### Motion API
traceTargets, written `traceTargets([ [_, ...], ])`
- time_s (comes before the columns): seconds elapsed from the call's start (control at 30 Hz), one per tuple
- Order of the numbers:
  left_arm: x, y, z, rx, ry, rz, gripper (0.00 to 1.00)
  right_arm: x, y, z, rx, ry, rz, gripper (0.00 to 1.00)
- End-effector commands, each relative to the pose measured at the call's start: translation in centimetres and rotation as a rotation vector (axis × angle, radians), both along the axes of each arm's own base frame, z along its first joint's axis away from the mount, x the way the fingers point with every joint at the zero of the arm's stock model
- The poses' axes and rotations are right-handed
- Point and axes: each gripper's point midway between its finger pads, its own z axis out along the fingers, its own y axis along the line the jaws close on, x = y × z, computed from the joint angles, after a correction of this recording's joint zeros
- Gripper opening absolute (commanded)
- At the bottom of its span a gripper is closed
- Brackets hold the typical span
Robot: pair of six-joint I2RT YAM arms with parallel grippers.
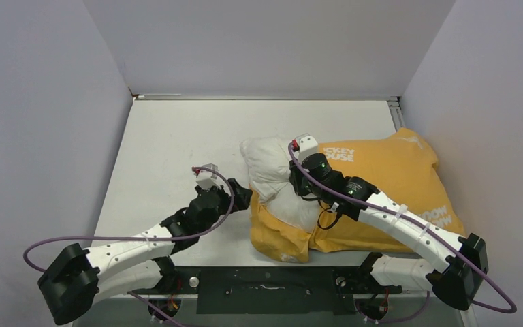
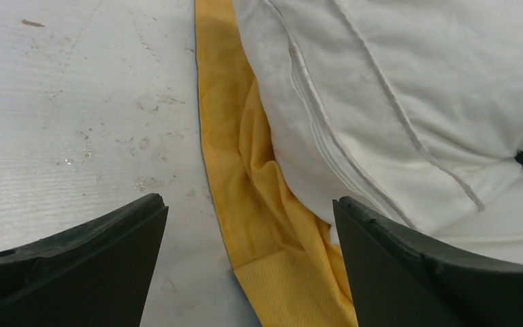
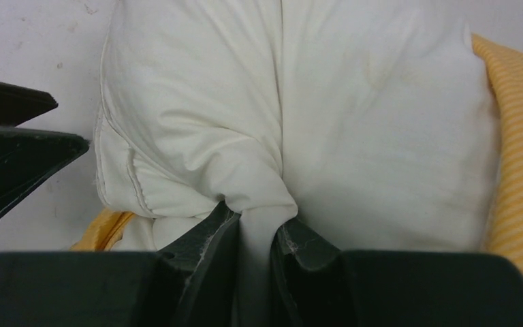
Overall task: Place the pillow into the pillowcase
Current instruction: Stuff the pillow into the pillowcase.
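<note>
Overhead, two close-ups (pillow shared)

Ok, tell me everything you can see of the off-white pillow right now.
The plump off-white fabric pillow looks crinkly, with a stitched seam along its edge. Lying on the white table, its left end sticks out bare; the rest, also bare, lies on top of the thin orange-yellow pillowcase, whose mouth bunches under its near side. The right gripper, jaws shut, pinches a fold of its top. The left gripper, jaws open, sits at its left edge.

Robot lab cell: white table, plain grey partition walls around.
</note>
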Motion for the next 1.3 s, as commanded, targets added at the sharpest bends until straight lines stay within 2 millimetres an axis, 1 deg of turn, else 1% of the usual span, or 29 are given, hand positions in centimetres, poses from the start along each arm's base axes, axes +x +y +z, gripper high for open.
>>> traceTargets([
  [0.0, 2.3, -3.4, 5.5, -0.227, -0.075, -0.161, 0.96, -1.6, -2.3, -1.8, -0.072, 0.078, -0.022, 0.12],
  [0.03, 2.9, -3.7, 5.8, -0.247, -0.085, -0.193, 0.96, -1.7, -2.3, -1.9, -0.070, 0.081, -0.022, 0.19],
  [0.07, 3.4, -4.0, 6.8, -0.276, -0.108, -0.219, 0.96, -1.8, -2.3, -1.8, -0.062, 0.082, -0.025, 0.28],
  [0.1, 4.1, -4.3, 6.7, -0.288, -0.104, -0.249, 0.96, -1.9, -2.3, -1.7, -0.054, 0.081, -0.024, 0.39],
  [0.13, 4.7, -4.7, 7.3, -0.311, -0.117, -0.281, 0.96, -2.0, -2.4, -1.5, -0.047, 0.079, -0.027, 0.50],
  [0.2, 5.5, -5.9, 8.2, -0.359, -0.145, -0.366, 0.96, -2.2, -2.9, -0.6, -0.020, 0.055, -0.049, 0.66],
  [0.23, 5.8, -6.5, 8.4, -0.384, -0.157, -0.402, 0.96, -2.2, -3.2, -0.1, -0.007, 0.043, -0.062, 0.72],
  [0.3, 6.6, -7.6, 8.8, -0.439, -0.180, -0.447, 0.96, -2.4, -3.8, 1.1, 0.026, 0.011, -0.088, 0.80],
  [0.33, 7.1, -7.9, 8.8, -0.470, -0.184, -0.453, 0.98, -2.5, -4.1, 1.7, 0.042, -0.002, -0.101, 0.87],
  [0.37, 7.6, -8.2, 9.0, -0.503, -0.203, -0.455, 0.96, -2.5, -4.4, 2.3, 0.055, -0.015, -0.117, 0.90],
  [0.4, 8.0, -8.5, 8.8, -0.531, -0.214, -0.458, 0.84, -2.6, -4.8, 2.9, 0.068, -0.025, -0.133, 0.93],
  [0.43, 8.3, -8.8, 9.3, -0.559, -0.247, -0.472, 0.71, -2.7, -5.2, 3.4, 0.078, -0.032, -0.149, 0.94],
  [0.5, 8.9, -9.5, 9.4, -0.602, -0.273, -0.511, 0.42, -3.1, -6.0, 4.3, 0.099, -0.041, -0.188, 0.98],
  [0.57, 9.5, -10.1, 9.6, -0.641, -0.279, -0.554, 0.18, -3.5, -7.1, 4.7, 0.112, -0.039, -0.238, 1.00],
  [0.6, 9.7, -10.1, 9.6, -0.655, -0.283, -0.569, 0.07, -3.7, -7.9, 4.7, 0.112, -0.036, -0.270, 0.98],
  [0.63, 10.1, -10.1, 9.6, -0.666, -0.287, -0.574, 0.00, -4.1, -8.8, 4.5, 0.108, -0.025, -0.316, 0.92],
  [0.67, 10.4, -9.9, 9.6, -0.676, -0.290, -0.569, 0.00, -4.3, -9.8, 4.5, 0.112, -0.023, -0.371, 0.90],
  [0.7, 10.6, -9.5, 9.5, -0.681, -0.294, -0.555, 0.00, -4.6, -10.9, 4.3, 0.106, -0.023, -0.425, 0.90],
  [0.77, 11.0, -8.4, 9.5, -0.674, -0.309, -0.511, 0.00, -5.3, -12.3, 4.1, 0.127, -0.003, -0.510, 0.90],
  [0.8, 11.3, -7.8, 9.1, -0.661, -0.307, -0.479, 0.00, -5.6, -12.7, 3.9, 0.132, 0.009, -0.531, 0.90],
  [0.83, 11.4, -7.1, 9.4, -0.639, -0.331, -0.452, 0.00, -6.0, -13.0, 3.9, 0.149, 0.015, -0.548, 0.90],
  [0.93, 11.8, -5.1, 9.3, -0.556, -0.354, -0.362, 0.00, -6.4, -13.3, 3.3, 0.173, 0.023, -0.569, 0.91],
  [1.03, 12.4, -3.0, 8.8, -0.437, -0.331, -0.266, 0.00, -6.0, -12.9, 2.2, 0.155, 0.029, -0.563, 0.91],
  [1.1, 12.4, -1.6, 8.5, -0.352, -0.309, -0.201, 0.00, -5.4, -12.1, 1.3, 0.133, 0.037, -0.537, 0.91],
  [1.2, 12.0, 0.7, 9.6, -0.269, -0.330, -0.116, 0.00, -4.0, -10.0, -0.1, 0.120, 0.041, -0.469, 0.93],
  [1.27, 11.2, 1.4, 10.6, -0.241, -0.347, -0.119, 0.00, -2.5, -8.3, -0.7, 0.135, 0.043, -0.421, 0.97],
])
